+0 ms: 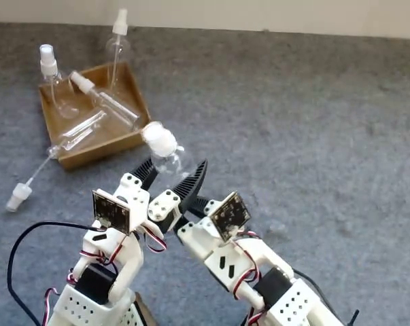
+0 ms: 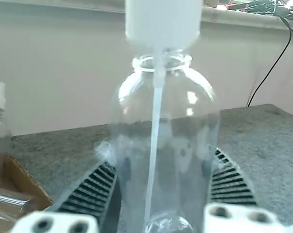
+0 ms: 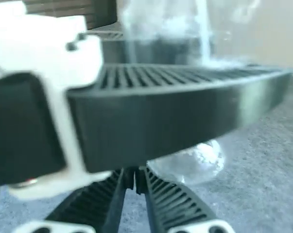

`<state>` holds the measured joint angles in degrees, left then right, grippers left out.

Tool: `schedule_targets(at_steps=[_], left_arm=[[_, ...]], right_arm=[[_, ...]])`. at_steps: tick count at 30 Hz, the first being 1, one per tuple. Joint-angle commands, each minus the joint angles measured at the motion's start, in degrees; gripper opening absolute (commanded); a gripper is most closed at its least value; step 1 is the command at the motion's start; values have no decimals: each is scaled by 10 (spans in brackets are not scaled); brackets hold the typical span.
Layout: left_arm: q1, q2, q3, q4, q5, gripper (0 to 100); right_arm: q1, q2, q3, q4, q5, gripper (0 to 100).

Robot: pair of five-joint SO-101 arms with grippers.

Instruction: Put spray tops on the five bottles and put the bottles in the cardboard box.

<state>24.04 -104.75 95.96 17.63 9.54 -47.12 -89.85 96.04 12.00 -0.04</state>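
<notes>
Left tool (image 1: 176,170) clamps the upright bottle (image 1: 165,155) just beside the cardboard box (image 1: 103,151); right tool (image 3: 134,180) closed on nothing.
A black finger (image 3: 175,111) crosses the right wrist view, the held bottle blurred behind it. The box holds two lying bottles (image 1: 106,103). The corner bottle (image 1: 53,85) stands inside. A rear bottle (image 1: 116,42) stands inside too; a loose spray top (image 1: 18,197) lies on the tabletop.

Arms side by side, left hand (image 1: 176,168) clamped around a bottle (image 2: 161,121), right hand (image 3: 134,177) pinched closed just beside it.
</notes>
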Motion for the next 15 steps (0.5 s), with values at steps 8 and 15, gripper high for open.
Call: schedule_targets(at_steps=[8, 15], left_arm=[[47, 0, -56, 158, -6, 120], [46, 0, -65, 175, -9, 120]], right_arm=[[58, -8, 60, -15, -4, 12], [58, -8, 60, -15, -4, 12]])
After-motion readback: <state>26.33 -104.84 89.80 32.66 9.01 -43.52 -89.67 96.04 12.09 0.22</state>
